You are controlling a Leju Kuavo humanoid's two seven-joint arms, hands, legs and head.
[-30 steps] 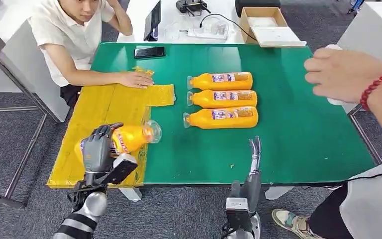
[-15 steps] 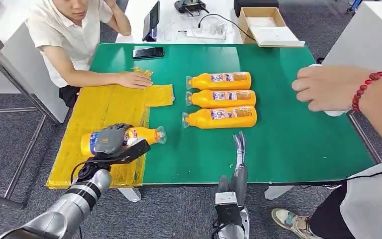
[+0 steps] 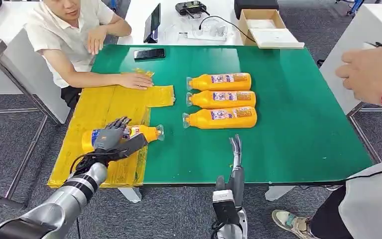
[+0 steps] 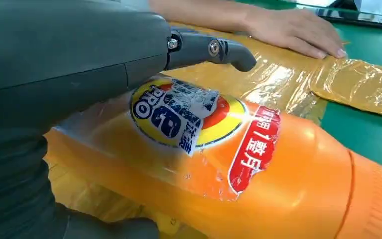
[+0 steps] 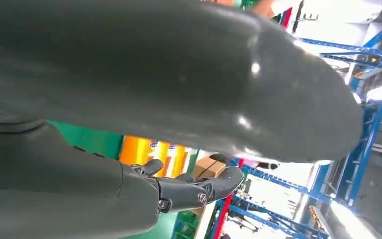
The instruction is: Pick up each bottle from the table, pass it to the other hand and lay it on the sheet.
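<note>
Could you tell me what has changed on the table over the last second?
The left hand lowered the bottle onto the yellow sheet and spread its fingers, letting go. The right hand drifted slightly left. The three bottles on the green table stayed put.

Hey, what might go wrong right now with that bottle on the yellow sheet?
1. The bottle lies on its side with its neck and cap past the sheet's edge; it might roll onto the table.
2. The left hand, fingers spread over it, could nudge it when lifting.
3. A person's hand rests on the sheet, close by.
</note>
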